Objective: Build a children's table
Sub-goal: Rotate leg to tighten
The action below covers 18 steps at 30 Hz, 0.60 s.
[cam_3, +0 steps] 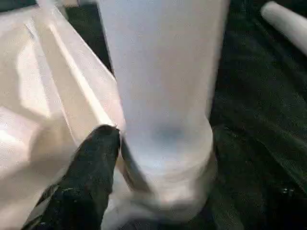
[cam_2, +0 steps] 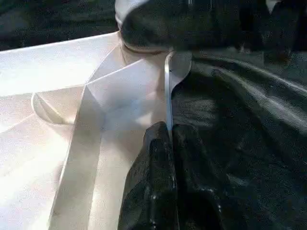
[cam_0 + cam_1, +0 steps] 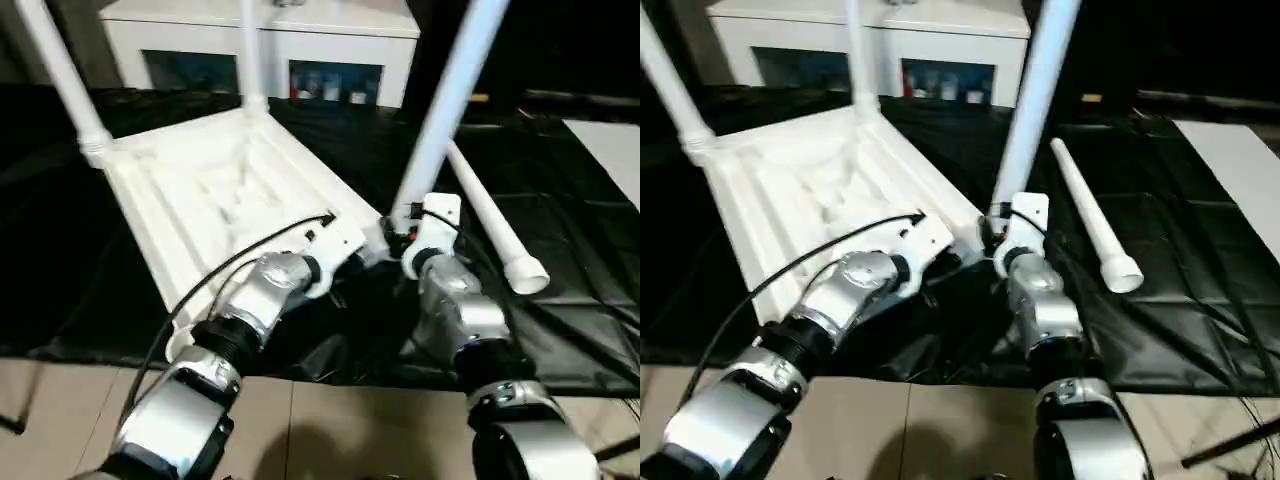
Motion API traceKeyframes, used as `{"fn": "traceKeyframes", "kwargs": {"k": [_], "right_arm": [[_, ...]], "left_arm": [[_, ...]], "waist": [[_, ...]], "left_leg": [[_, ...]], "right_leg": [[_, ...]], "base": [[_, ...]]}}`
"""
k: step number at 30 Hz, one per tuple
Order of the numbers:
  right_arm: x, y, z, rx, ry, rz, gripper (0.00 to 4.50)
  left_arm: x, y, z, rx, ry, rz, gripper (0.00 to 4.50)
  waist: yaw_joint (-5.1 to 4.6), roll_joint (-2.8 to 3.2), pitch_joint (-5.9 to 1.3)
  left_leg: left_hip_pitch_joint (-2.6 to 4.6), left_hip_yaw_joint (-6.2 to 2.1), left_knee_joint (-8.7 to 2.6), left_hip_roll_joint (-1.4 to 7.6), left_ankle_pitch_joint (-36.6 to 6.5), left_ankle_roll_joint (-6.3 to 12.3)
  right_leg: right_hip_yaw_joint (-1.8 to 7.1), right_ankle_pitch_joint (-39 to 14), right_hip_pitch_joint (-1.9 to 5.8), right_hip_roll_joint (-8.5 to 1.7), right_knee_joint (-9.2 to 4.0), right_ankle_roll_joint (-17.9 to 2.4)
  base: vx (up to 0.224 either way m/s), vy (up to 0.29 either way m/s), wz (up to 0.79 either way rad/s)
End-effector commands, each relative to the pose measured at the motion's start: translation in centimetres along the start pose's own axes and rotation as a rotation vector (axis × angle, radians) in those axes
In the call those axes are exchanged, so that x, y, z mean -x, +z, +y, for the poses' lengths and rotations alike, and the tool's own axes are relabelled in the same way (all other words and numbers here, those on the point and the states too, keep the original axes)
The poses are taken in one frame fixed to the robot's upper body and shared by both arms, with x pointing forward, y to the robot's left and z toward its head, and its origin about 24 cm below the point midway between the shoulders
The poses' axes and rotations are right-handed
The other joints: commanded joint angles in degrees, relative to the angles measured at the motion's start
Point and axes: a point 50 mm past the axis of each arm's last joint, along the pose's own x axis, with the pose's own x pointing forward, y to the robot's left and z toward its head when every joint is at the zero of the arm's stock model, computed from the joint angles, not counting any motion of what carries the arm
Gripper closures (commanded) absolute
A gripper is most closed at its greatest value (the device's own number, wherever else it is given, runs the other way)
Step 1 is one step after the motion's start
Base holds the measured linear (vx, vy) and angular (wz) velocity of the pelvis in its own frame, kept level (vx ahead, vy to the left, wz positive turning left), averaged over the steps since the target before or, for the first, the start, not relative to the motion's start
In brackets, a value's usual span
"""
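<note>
Tabletop [image 3: 215,190] lies upside down on black sheet [image 3: 560,300], sockets up for legs. Left end effector [image 2: 170,139] pinches its rim, steadying. Right end effector [image 1: 158,143], spread, straddles near-corner leg [image 3: 450,100]; fourth leg [image 3: 495,225] lies loose beside.

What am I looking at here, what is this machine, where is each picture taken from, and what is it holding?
This is a two-armed humanoid robot assembling a children's table. Two pictures look down from its head over its silver forearms; two come from cameras on its wrists. The white tabletop lies upside down on a black sheet, with three legs standing in its corner sockets. A fourth leg lies loose on the sheet. The left gripper is shut on the tabletop's thin rim. The right gripper sits at the base of the near standing leg; whether it grips the leg is unclear. A white cabinet stands behind.
</note>
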Motion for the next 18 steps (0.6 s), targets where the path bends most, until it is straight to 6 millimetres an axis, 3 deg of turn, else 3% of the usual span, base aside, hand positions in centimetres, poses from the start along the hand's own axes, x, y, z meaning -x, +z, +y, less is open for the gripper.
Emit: {"fn": "traceKeyframes", "kwargs": {"k": [1,3,4,7,8,10,12,13,15,16,17,18], "right_arm": [[0.2,0.7,-0.9,0.057,-0.052,-0.045,0.93],[0.6,1.5,-1.2,0.096,-0.069,-0.096,0.93],[0.8,1.8,-1.3,0.106,-0.071,-0.121,0.93],[1.5,2.2,-1.4,0.090,-0.043,-0.156,0.93],[1.7,2.3,-1.3,0.091,-0.031,-0.162,0.87],[2.1,1.9,-1.3,0.101,-0.007,-0.160,0.85],[2.3,1.6,-1.3,0.109,0.006,-0.151,0.85],[2.5,1.3,-1.2,0.110,0.013,-0.142,0.85],[2.6,1.1,-1.1,0.111,0.022,-0.133,0.85],[2.7,0.8,-0.6,0.119,0.052,-0.110,0.85],[2.7,0.7,-0.5,0.120,0.058,-0.106,0.85],[2.7,0.5,-0.1,0.124,0.081,-0.092,0.85]], "left_arm": [[0.1,0.9,0.7,-0.021,0.045,-0.054,4.50],[0.0,1.2,0.9,-0.035,0.063,-0.076,4.50],[-0.1,1.4,1.0,-0.043,0.083,-0.089,4.50],[-0.1,2.2,1.6,-0.013,0.142,-0.138,4.50],[-0.1,2.5,1.8,0.018,0.139,-0.157,4.23],[0.4,3.7,2.8,0.066,0.184,-0.229,4.07],[0.8,4.1,3.4,0.057,0.215,-0.250,3.96],[1.3,4.1,4.1,0.058,0.243,-0.257,3.89],[1.8,4.0,4.5,0.054,0.254,-0.259,3.61],[3.6,3.4,5.5,0.071,0.235,-0.271,3.57],[4.0,3.2,5.6,0.076,0.226,-0.277,3.57],[5.5,2.7,5.9,0.088,0.193,-0.289,3.57]], "waist": [[0.16,0.21,-4.44],[0.25,0.17,-4.04],[0.32,0.13,-3.97],[0.39,-0.03,-3.58],[0.46,0.32,-3.59],[0.27,0.09,-3.48],[0.43,0.32,-3.77],[0.34,0.66,-3.68],[0.19,0.63,-3.63],[0.16,0.80,-3.56],[-0.03,0.71,-3.38],[0.03,0.78,-3.47]], "left_leg": [[-0.16,0.30,-3.68,0.42,-1.95,4.39],[-0.26,0.54,-3.74,0.33,-2.59,5.22],[-0.03,0.64,-3.79,0.32,-4.94,5.30],[0.00,0.68,-4.06,0.25,-8.51,4.74],[0.02,0.56,-4.09,0.26,-8.64,4.44],[-0.34,0.52,-4.16,0.16,-8.67,4.31],[-0.39,0.44,-3.90,0.22,-7.52,4.47],[-0.40,0.42,-3.88,0.28,-6.73,4.85],[-0.49,0.40,-3.92,0.27,-7.05,4.84],[-0.47,0.44,-3.90,0.30,-6.90,4.91],[-0.87,0.41,-4.02,0.39,-6.66,5.09],[-0.66,0.49,-3.95,0.27,-6.72,4.88]], "right_leg": [[2.46,-2.26,4.06,-2.42,-2.10,-14.35],[2.49,-2.08,3.98,-2.29,-2.35,-14.74],[2.53,-4.68,3.90,-2.42,-2.72,-14.27],[2.62,-11.66,3.80,-2.37,-3.51,-11.84],[2.63,-13.22,3.78,-2.48,-3.56,-11.15],[2.57,-15.01,3.87,-2.36,-3.83,-10.13],[2.71,-13.70,3.88,-2.48,-3.63,-10.78],[2.65,-10.81,3.68,-2.28,-3.25,-12.04],[2.64,-10.79,3.80,-2.27,-3.14,-12.27],[2.69,-10.46,3.71,-2.26,-3.12,-12.49],[2.78,-9.74,3.92,-2.24,-2.94,-13.19],[2.77,-9.94,3.86,-2.14,-2.88,-13.12]], "base": [[0.000,0.000,0.00],[0.000,0.000,0.00],[0.000,0.000,0.00],[0.000,0.000,0.00],[0.000,0.000,0.00],[0.000,0.000,0.00],[0.000,0.000,0.00],[0.000,0.000,0.00],[0.000,0.000,0.00],[0.000,0.000,0.00],[0.000,0.000,0.00],[0.000,0.000,0.00]]}}
